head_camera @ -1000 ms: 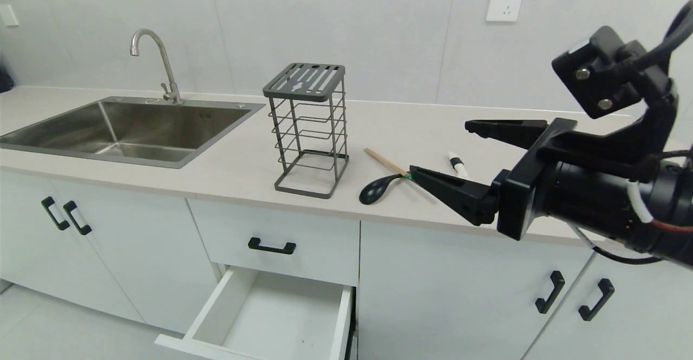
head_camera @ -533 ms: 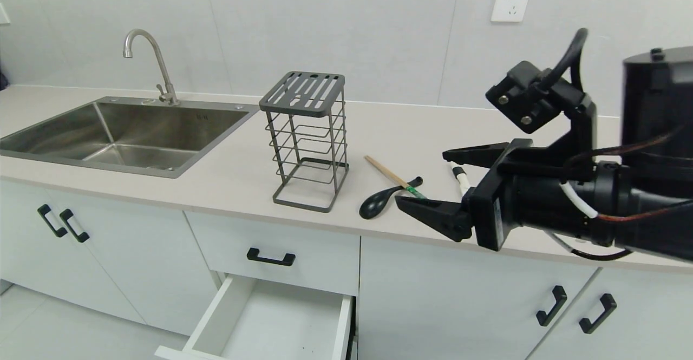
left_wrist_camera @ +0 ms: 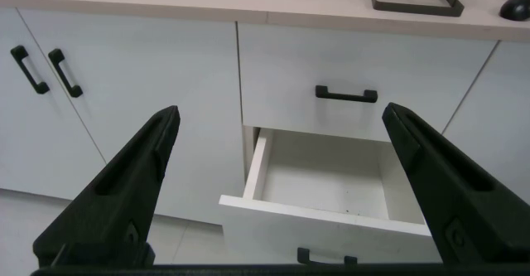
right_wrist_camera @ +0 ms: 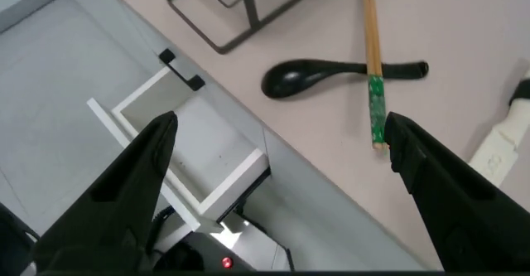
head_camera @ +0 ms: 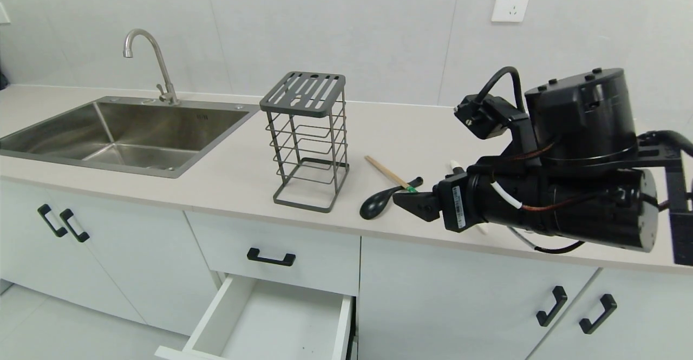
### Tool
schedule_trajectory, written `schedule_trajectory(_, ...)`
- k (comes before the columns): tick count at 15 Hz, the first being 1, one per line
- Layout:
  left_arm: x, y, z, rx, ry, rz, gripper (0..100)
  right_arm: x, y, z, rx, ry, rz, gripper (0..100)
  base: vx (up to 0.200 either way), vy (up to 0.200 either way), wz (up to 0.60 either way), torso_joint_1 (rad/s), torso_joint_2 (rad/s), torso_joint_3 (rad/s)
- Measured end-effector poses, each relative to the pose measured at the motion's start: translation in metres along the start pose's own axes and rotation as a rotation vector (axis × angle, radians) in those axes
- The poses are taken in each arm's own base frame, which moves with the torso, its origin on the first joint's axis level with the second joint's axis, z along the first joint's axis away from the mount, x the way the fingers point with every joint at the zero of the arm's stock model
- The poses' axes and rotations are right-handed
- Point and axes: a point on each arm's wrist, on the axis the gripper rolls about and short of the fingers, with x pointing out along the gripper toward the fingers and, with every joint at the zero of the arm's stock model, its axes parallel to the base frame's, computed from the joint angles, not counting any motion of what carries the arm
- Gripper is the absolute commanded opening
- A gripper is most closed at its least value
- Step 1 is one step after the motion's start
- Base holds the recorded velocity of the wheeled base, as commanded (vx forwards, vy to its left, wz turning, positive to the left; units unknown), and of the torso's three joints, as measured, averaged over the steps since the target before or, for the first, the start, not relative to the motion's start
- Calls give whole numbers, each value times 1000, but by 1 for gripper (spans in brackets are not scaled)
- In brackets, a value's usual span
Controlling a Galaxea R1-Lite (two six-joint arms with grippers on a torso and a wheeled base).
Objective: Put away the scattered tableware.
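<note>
The scattered tableware was found on the countertop (head_camera: 227,173), to the right of a grey wire rack (head_camera: 306,138). A black spoon (head_camera: 379,200) was laid near the front edge of the counter. A wooden chopstick (head_camera: 391,174) with a green band near one end was placed across the spoon's handle, so the two were touching. A white utensil (head_camera: 455,168) with a dark band (what kind of utensil could not be told) was lying a little further to the right, partly hidden behind the right arm.

The right gripper (right_wrist_camera: 281,118) was held over the front edge of the counter, just beside the spoon and the chopstick. Its fingers (right_wrist_camera: 132,185) were spread wide apart and nothing was held between them.

The left gripper (left_wrist_camera: 279,110) was pointed at the cabinet front below the counter. Its fingers (left_wrist_camera: 124,185) were also wide apart and nothing was gripped. Between them a white drawer (left_wrist_camera: 327,189) was seen pulled out, under a closed drawer with a black handle (left_wrist_camera: 346,95).

A steel sink (head_camera: 124,132) with a curved faucet (head_camera: 149,62) was set into the counter to the left of the rack.
</note>
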Motion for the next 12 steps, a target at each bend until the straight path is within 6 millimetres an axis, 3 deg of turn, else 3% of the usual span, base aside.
schedule_trajectory(12, 0, 0, 0, 0, 0, 0, 100, 30, -35, -37, 72, 113, -79, 100, 0, 0, 0, 0, 0, 0)
